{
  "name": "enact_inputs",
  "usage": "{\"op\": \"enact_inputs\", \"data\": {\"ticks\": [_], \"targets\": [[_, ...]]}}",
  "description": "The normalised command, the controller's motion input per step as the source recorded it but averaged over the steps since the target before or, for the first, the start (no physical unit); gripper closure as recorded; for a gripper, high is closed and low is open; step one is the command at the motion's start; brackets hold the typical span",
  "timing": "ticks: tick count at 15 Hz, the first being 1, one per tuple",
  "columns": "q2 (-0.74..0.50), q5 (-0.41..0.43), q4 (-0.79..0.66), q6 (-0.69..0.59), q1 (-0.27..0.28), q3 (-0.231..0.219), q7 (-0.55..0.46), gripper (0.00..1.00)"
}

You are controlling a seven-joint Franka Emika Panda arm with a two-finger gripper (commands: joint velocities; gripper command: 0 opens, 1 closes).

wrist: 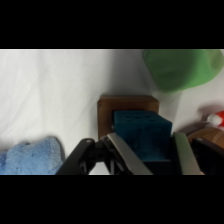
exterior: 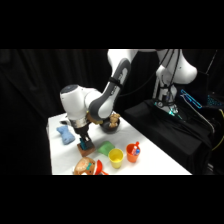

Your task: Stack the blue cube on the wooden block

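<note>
- The arm (exterior: 107,95) reaches down over the table (exterior: 155,155) from the upper right, its gripper (exterior: 85,141) pointing straight down near the table's left-front part.
- In the wrist view the gripper (wrist: 148,150) has its two fingers (wrist: 125,155) on either side of the cube (wrist: 142,135), touching its sides: it pinches the cube.
- The cube sits on top of the block (wrist: 127,107), whose brown rim shows behind and to the left of it; the cube looks a little turned against the block's edges.
- In the side view the cube (exterior: 88,145) and block (exterior: 83,149) are seen just under the gripper, the block resting on the table.
- A pale-blue soft toy (exterior: 64,133) lies just left of the block; in the wrist view it shows at the lower left (wrist: 30,155).
- A green piece (exterior: 105,148) lies just right of the block.
- A yellow cup (exterior: 116,158) and an orange cup (exterior: 133,152) stand side by side farther right, near the front edge.
- A doll's head (exterior: 87,166) lies at the front edge, left of the yellow cup.
- A small teddy (exterior: 115,120) sits behind the arm, near the table's far edge.
</note>
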Motion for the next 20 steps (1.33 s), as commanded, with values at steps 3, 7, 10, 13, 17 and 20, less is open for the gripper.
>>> {"op": "enact_inputs", "data": {"ticks": [3,7,10,13,17,20], "targets": [[0.06,0.05,0.09,0.07,0.044,-0.048,0.02,0.2],[0.0,0.048,0.08,0.03,0.039,-0.045,0.0,0.0],[-0.08,0.027,0.05,-0.06,0.049,-0.054,0.0,0.0],[-0.15,0.029,0.02,-0.11,0.047,-0.056,0.0,0.0],[-0.23,0.015,-0.02,-0.19,0.052,-0.06,-0.01,0.0],[-0.3,0.033,-0.08,-0.26,0.047,-0.036,-0.03,0.0]]}}
